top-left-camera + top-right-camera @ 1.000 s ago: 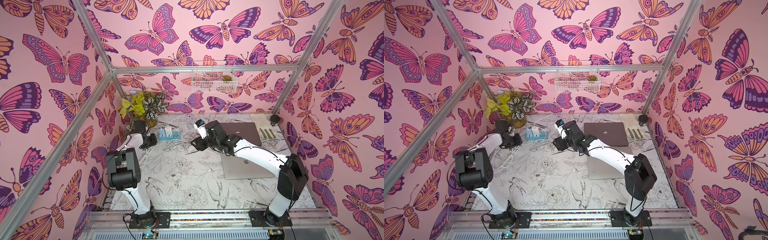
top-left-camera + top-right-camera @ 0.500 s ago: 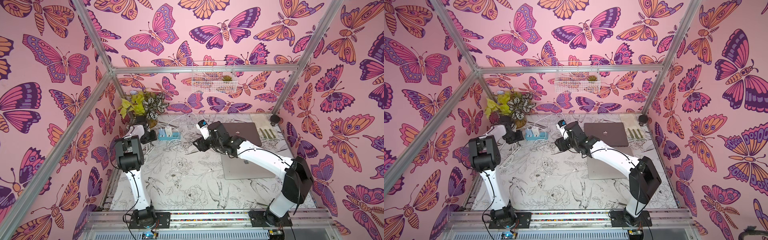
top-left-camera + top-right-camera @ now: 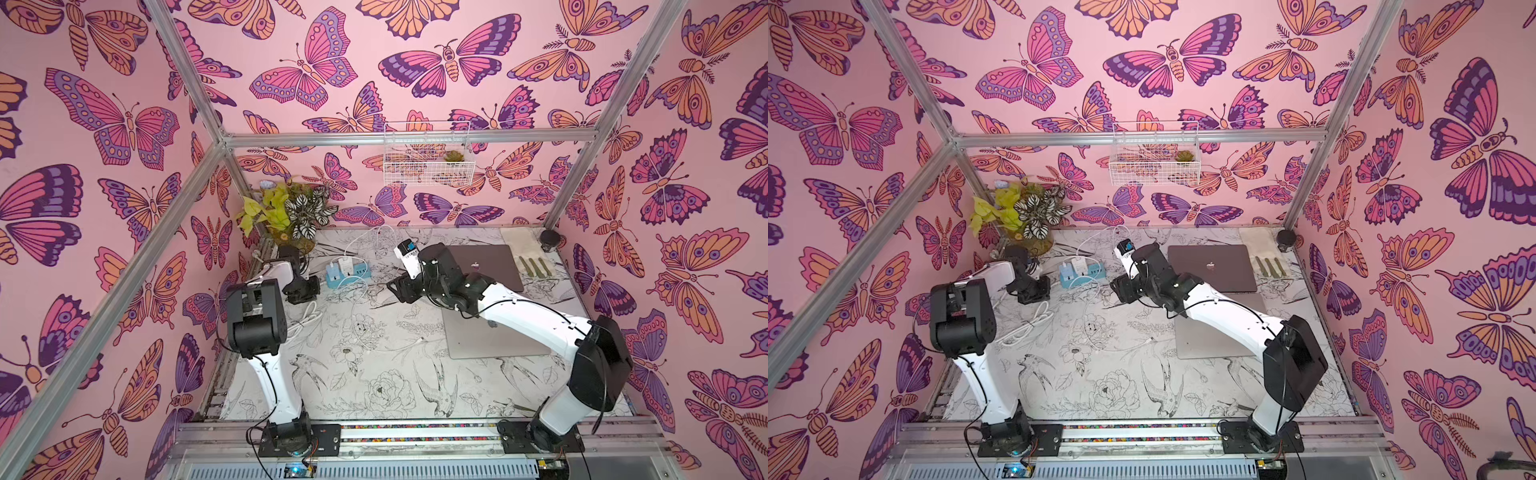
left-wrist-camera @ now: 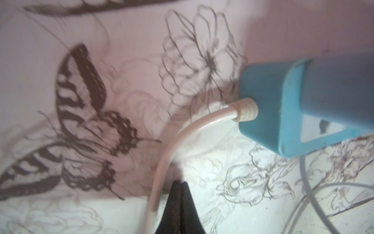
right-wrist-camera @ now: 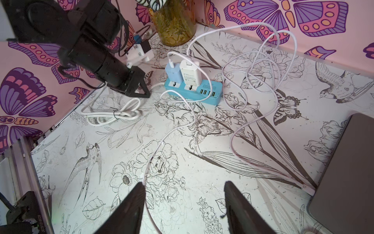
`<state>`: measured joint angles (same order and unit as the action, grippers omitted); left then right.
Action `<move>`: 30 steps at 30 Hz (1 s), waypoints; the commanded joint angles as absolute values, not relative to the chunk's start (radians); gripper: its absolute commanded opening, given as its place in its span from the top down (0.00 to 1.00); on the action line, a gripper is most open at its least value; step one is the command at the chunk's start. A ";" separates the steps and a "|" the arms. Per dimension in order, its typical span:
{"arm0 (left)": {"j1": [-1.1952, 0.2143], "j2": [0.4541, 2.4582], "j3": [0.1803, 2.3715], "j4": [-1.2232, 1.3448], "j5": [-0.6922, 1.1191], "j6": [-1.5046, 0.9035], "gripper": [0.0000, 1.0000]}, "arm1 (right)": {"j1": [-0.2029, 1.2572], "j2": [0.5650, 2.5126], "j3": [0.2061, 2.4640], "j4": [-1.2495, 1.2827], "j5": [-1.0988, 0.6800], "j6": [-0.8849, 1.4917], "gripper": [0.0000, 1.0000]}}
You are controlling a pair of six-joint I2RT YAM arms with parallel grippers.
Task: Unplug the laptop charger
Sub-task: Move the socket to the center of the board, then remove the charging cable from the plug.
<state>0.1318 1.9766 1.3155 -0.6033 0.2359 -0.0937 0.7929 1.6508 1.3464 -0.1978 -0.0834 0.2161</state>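
Fingers point(image 4: 187, 204) of the left gripper point(image 4: 179, 183) have just snapped together on nothing, with the cord point(image 4: 162, 162) lying just beside them, after that arm swung in to the 9 o'clock end of the strip point(image 5: 192, 92). At the strip's 3 o'clock the right gripper point(image 5: 183, 183) hangs spread. On the strip, the charger point(image 5: 190, 74) is still plugged in; the pull itself seems yet to come.

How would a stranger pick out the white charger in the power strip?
Near the leafy potted plants lies a turquoise plastic power strip. Of its two adapters, the white rectangular charger brick is larger than the pale-blue cube adapter.
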 commanded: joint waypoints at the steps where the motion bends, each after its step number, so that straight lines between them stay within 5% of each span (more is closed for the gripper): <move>1: 0.114 1.919 1.181 -0.612 0.269 -0.115 1.00 | 0.799 1.659 1.354 -0.184 -0.098 0.217 0.36; 10: 0.109 1.773 1.068 -0.535 0.249 -0.180 1.00 | 0.804 1.734 1.423 -0.190 -0.164 0.209 0.37; 18: 0.110 1.619 1.076 -0.404 0.319 -0.286 0.77 | 0.847 1.894 1.663 -0.295 -0.162 0.052 0.40; 20: 0.110 1.599 1.061 -0.332 0.337 -0.326 0.59 | 0.847 1.956 1.743 -0.320 -0.161 0.015 0.41; 30: 0.103 1.779 1.126 -0.271 0.456 -0.365 0.62 | 0.847 2.211 2.063 -0.375 -0.140 -0.050 0.44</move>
